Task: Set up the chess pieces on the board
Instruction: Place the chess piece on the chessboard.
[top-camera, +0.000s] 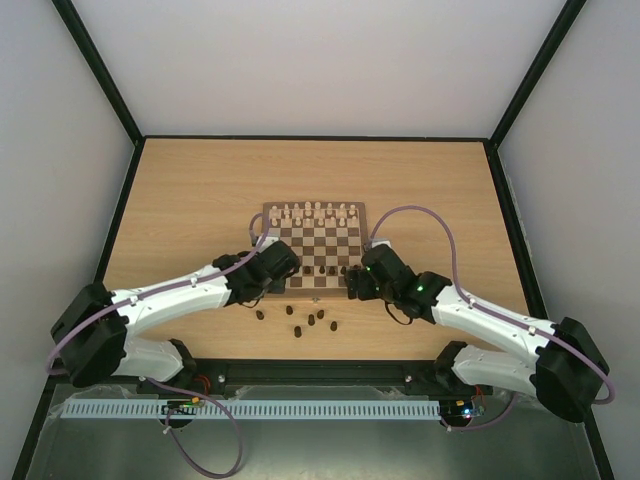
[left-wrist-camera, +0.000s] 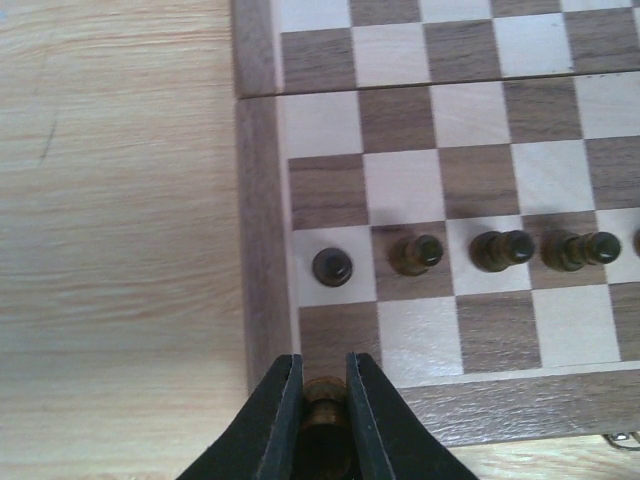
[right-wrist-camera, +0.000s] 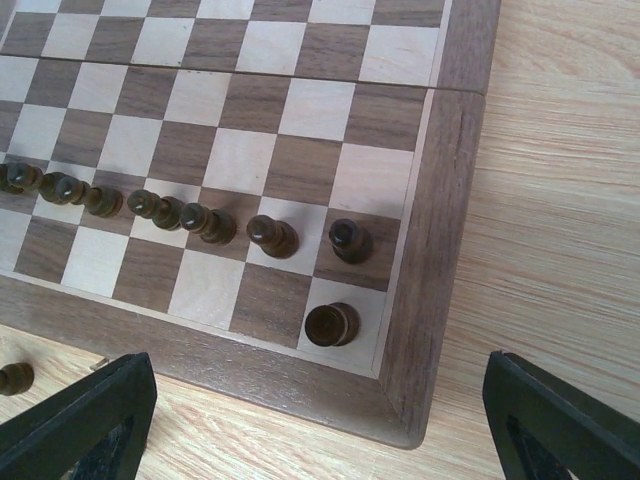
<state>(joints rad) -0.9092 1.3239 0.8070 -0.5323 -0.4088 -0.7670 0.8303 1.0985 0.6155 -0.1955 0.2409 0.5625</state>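
The chessboard (top-camera: 318, 240) lies mid-table. A row of dark pawns (left-wrist-camera: 503, 250) stands on its second near rank; they also show in the right wrist view (right-wrist-camera: 207, 223). My left gripper (left-wrist-camera: 324, 400) is shut on a dark chess piece (left-wrist-camera: 324, 398) over the board's near-left corner, at the edge of the corner dark square. My right gripper (right-wrist-camera: 318, 425) is wide open above the near-right corner, where a dark rook (right-wrist-camera: 331, 323) stands on the corner square. Several loose dark pieces (top-camera: 310, 321) lie on the table in front of the board.
Cream-white pieces (top-camera: 312, 212) fill the board's far ranks. One loose dark piece (right-wrist-camera: 14, 377) lies on the table by the board's near edge. Black frame posts and grey walls enclose the table (top-camera: 180, 200).
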